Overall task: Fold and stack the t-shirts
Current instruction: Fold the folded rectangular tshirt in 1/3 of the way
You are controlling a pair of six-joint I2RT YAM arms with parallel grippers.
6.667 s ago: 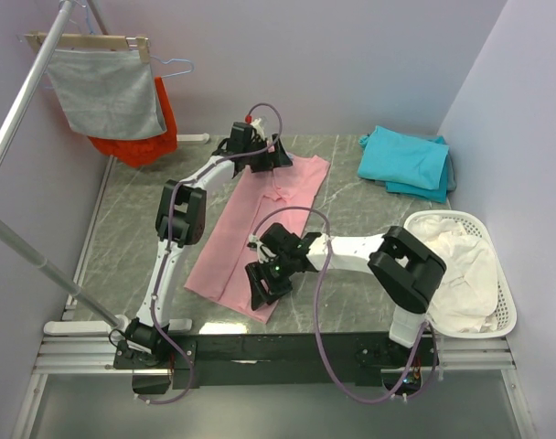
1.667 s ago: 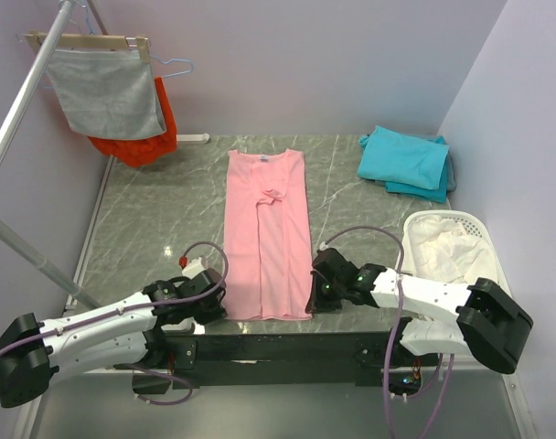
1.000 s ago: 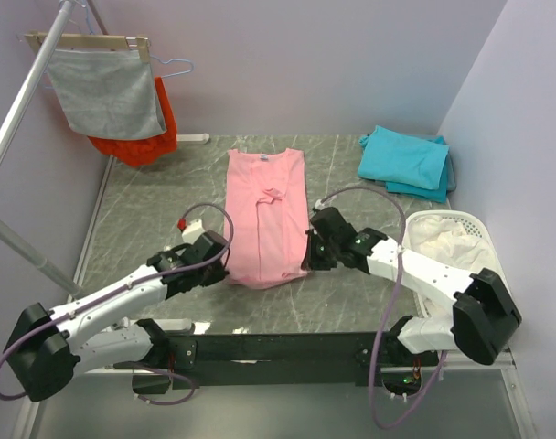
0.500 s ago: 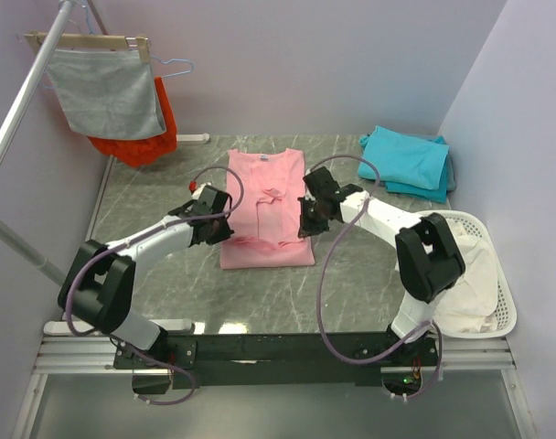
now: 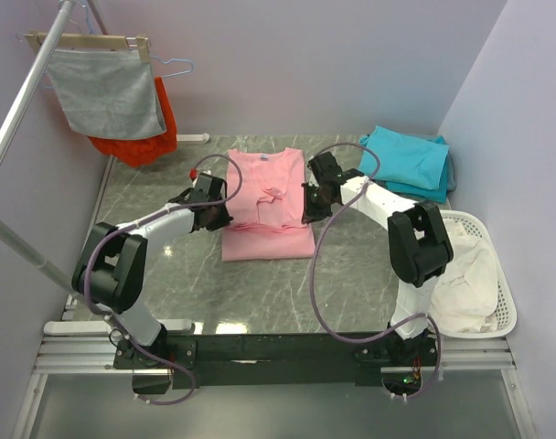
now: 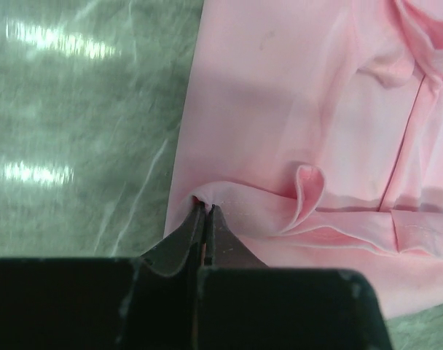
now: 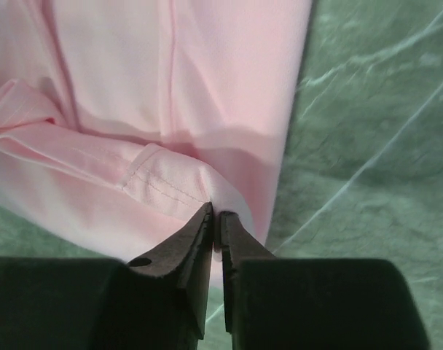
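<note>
While left gripper (image 6: 205, 208) pinches pink t-shirt (image 6: 280, 95) | right gripper (image 7: 216, 215) touches it

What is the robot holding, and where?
The pink t-shirt: the left gripper pinches its folded-over hem corner; the right gripper sits at the other corner, jaws barely parted, hold unclear.

Pink tee (image 5: 267, 215) folded, centre — teal tees (image 5: 406, 160) stacked far right.

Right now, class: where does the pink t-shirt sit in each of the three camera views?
Top external: pink t-shirt lies just above centre.
Left wrist: the shirt fills the right side.
Right wrist: the shirt fills the upper left.
Shared landmark: the grey-green marbled tabletop beside it.
</note>
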